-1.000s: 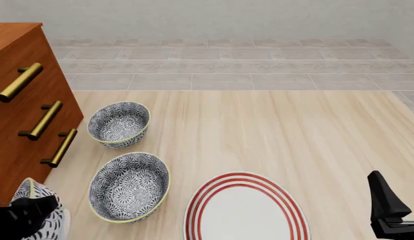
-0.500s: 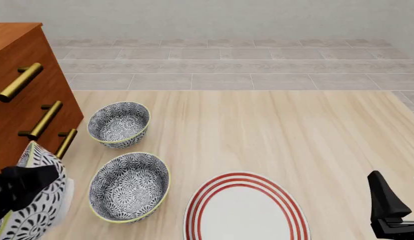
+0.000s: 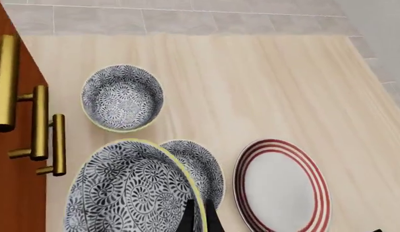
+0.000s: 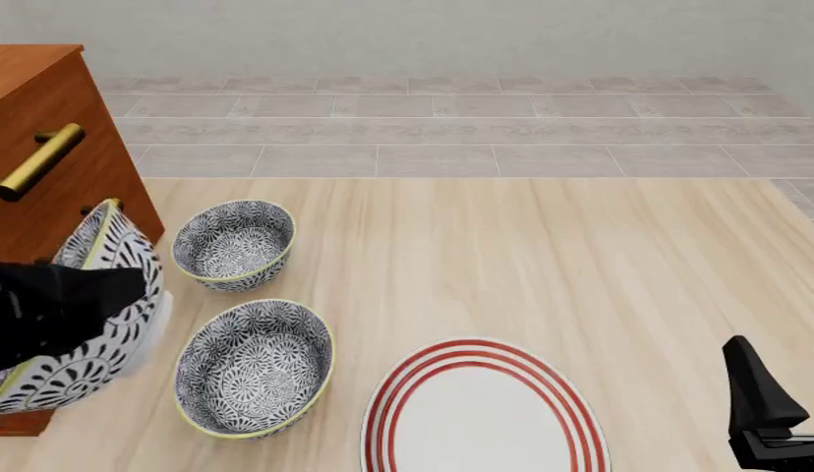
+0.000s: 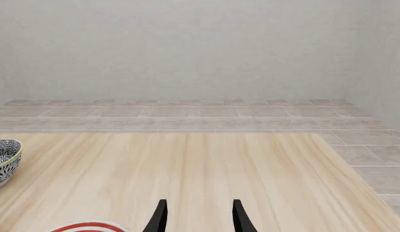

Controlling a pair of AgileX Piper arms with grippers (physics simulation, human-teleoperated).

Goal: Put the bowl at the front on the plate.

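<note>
Tilting above the table's left edge, left hand [image 4: 46, 305] clamped on the bowl [image 4: 99, 324] rim.

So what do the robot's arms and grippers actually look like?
All black, with no markings, cables or colour showing. The left gripper appears as a dark, blocky shape, with two thin pointed fingers visible from its wrist camera. The right gripper has two slim, tapered black fingers; in the front view it looks like an angular black wedge at the edge of the picture. Little of the arms themselves is visible.

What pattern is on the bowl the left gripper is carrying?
The bowl has a dark blue-grey and white floral pattern with a thin yellow-green rim, clearest in the left wrist view.
</note>
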